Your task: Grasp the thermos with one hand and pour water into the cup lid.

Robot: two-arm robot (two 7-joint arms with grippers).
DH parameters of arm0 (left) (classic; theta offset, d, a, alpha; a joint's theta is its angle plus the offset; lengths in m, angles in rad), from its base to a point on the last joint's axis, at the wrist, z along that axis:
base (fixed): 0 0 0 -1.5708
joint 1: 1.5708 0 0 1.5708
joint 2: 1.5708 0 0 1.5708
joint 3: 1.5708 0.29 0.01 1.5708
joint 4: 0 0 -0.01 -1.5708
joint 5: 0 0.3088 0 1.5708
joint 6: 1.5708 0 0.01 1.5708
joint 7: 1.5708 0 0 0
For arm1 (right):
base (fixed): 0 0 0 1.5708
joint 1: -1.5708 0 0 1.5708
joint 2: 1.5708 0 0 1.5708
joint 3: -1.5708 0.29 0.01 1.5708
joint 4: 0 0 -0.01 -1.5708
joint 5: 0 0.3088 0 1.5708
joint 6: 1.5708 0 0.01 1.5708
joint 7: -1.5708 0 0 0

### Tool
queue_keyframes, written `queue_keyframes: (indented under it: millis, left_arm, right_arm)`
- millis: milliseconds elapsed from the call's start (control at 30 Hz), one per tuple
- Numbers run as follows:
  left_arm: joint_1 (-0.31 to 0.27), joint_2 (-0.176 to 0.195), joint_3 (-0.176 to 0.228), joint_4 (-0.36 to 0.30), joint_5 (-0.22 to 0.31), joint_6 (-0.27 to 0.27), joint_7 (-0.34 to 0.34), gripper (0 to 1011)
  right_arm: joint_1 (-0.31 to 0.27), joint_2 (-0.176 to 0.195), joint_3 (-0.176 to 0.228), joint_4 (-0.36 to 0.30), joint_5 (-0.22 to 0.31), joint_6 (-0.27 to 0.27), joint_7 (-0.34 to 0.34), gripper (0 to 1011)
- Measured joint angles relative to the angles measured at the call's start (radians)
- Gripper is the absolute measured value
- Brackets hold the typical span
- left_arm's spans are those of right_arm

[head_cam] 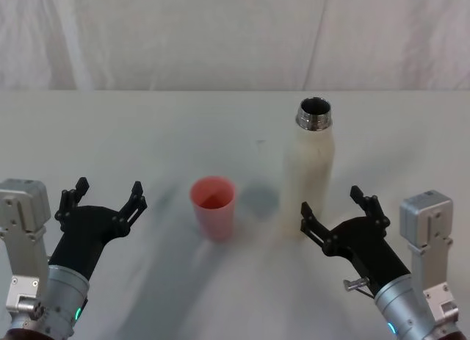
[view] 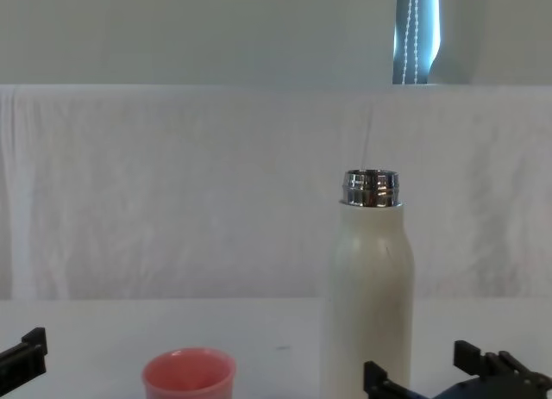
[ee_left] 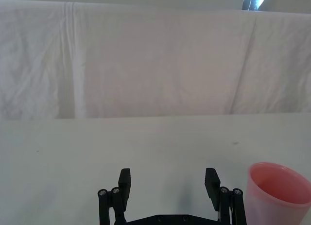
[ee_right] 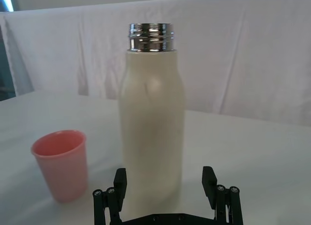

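While both arms sit low at the near edge of the white table (head_cam: 147,134), the thermos (head_cam: 310,175) stands upright with its steel neck uncapped, right of the cup lid (head_cam: 214,207) and a little farther back. The pink cup lid stands mouth up, near the bottle but apart from it. The right gripper (head_cam: 335,210) hangs just in front of the thermos base, fingers spread wide and touching nothing, the bottle squarely ahead of the gap. The left gripper (head_cam: 105,197) rests well left of the cup lid, its fingers also wide apart and holding nothing.
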Motion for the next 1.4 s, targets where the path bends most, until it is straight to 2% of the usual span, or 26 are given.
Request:
queue_keyframes:
  millis: [400, 1400]
  left_arm:
    - [0.0, 0.0, 0.0, 0.0, 0.0, 0.0, 0.0, 1001]
    - [0.0, 0.0, 0.0, 0.0, 0.0, 0.0, 0.0, 1001]
  right_arm:
    - [0.028, -0.011, -0.021, 0.027, -0.004, -0.005, 0.025, 1000]
    - [0.096, -0.031, -0.026, 0.09, 0.024, -0.024, 0.038, 1000]
